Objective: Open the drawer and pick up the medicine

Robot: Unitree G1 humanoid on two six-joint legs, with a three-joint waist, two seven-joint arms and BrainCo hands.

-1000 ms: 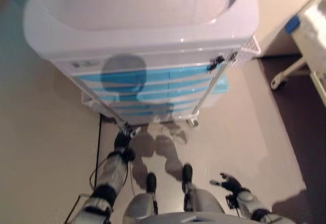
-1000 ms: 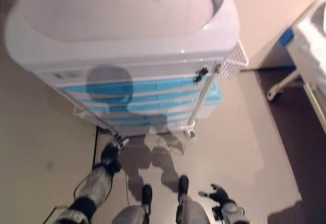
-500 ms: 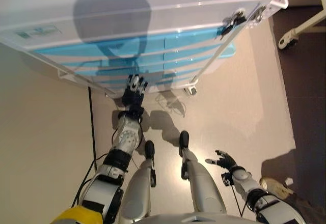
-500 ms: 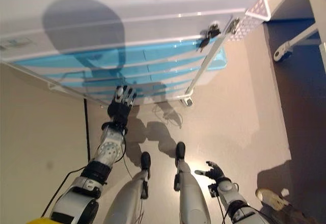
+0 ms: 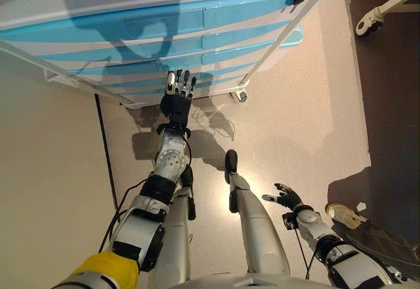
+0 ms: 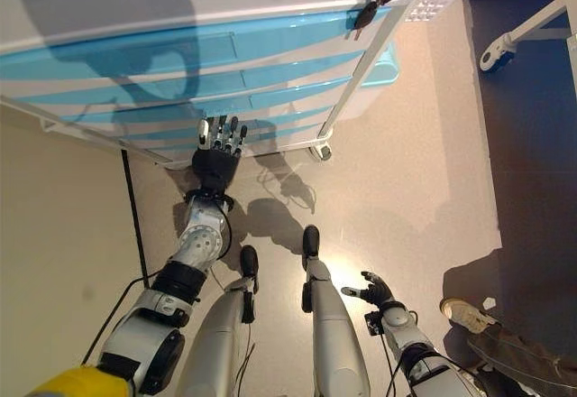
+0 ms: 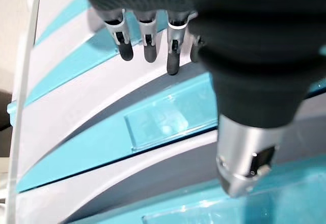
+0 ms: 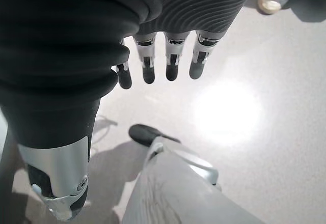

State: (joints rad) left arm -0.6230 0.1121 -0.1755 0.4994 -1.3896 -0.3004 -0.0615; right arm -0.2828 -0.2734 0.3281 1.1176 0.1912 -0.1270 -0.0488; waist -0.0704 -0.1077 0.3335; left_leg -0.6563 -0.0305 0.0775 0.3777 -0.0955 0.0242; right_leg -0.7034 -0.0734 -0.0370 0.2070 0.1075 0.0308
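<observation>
Reaching toward blue-and-white drawer cart (image 5: pixel 164 33) on beige floor (image 5: pixel 295 125): left robot hand (image 5: pixel 177 98), fingers straight; right robot hand (image 5: pixel 283 197) released, low.

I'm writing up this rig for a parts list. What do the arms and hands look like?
Both arms are silver-grey segments with black joint bands; a yellow patch shows near the left shoulder. The left hand and right hand have silver fingers with dark tips, and a dark ribbed cover over the back and wrist.
</observation>
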